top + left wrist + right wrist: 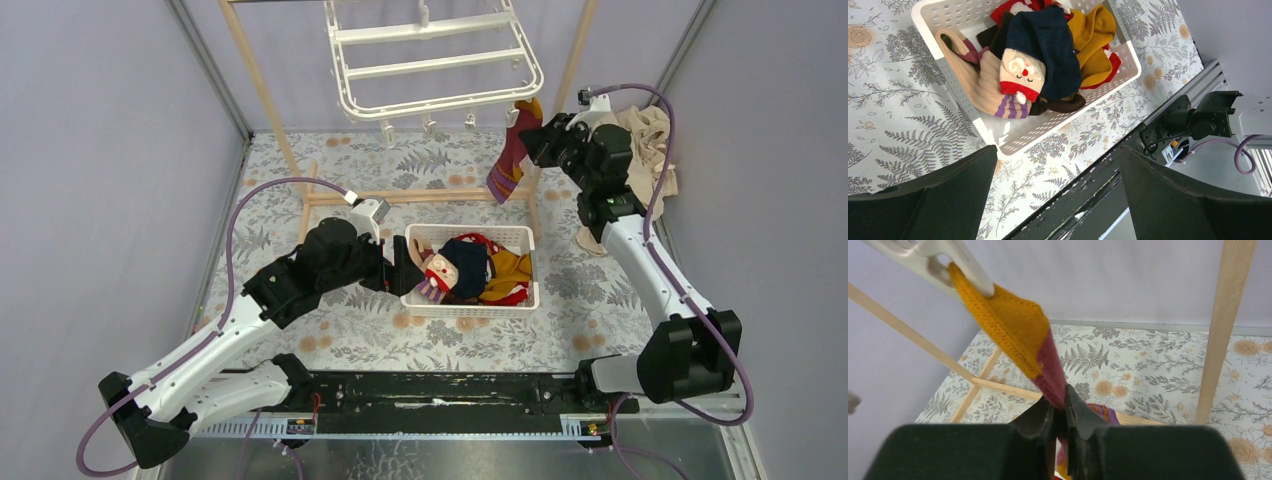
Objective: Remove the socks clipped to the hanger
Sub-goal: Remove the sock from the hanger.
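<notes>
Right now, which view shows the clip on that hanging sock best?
Right wrist: the white clip bites the sock's mustard cuff close up, the right gripper pinched on it below. Top external shows the sock at the hanger's corner, clip tiny. Left wrist shows only the basket.

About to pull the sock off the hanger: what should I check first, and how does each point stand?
1. Right claw shut on sock: ok, jaws pinch the maroon part.
2. Clip released: not ok, it grips the mustard end.
3. Pinch firm enough for a pull: cannot tell.
4. Left claw out of the way: ok, open over the basket.
5. Basket has room: ok, one end is bare.
6. Hanger holds steady under a tug: cannot tell.
</notes>
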Robot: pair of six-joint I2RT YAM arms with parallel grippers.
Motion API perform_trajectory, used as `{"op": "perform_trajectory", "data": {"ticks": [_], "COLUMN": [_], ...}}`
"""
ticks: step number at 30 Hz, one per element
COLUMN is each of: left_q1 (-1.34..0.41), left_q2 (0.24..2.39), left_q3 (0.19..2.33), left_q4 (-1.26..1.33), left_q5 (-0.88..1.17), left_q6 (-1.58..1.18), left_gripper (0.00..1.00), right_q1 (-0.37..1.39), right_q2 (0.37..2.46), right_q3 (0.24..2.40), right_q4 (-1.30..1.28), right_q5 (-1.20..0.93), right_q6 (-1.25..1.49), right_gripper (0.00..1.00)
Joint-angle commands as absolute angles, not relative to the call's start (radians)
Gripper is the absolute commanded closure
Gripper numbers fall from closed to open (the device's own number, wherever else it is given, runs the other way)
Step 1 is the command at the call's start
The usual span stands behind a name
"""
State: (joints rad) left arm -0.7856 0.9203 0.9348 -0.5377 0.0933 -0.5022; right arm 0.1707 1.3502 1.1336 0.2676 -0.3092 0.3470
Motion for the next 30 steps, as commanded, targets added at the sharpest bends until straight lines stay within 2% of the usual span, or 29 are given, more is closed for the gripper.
{"op": "perform_trajectory", "data": {"ticks": [1,11,30], "left_q1": [-0.790,-0.790,-0.790], "left_q2": [0.910,0.910,0.870], "left_q3": [0.956,0.947,0.927], "left_q4": [-0.531,-0.520,-0.517], "left_q5": [0.090,0.091,0.087], "left_q6": [-0.503,-0.508,-0.523], "left_gripper": [0.02,0.02,0.02], "right_q1": [0.169,0.227,0.623], "right_q2": [1.275,1.158,1.215], "right_q3": [1.140,1.149,1.365], "right_q4": [0.319,0.202,-0.051], "right_q5": [-0.314,-0.288,-0.025], "right_q6": [0.322,0.229,0.007], "right_gripper": [0.89,0.95,0.99]}}
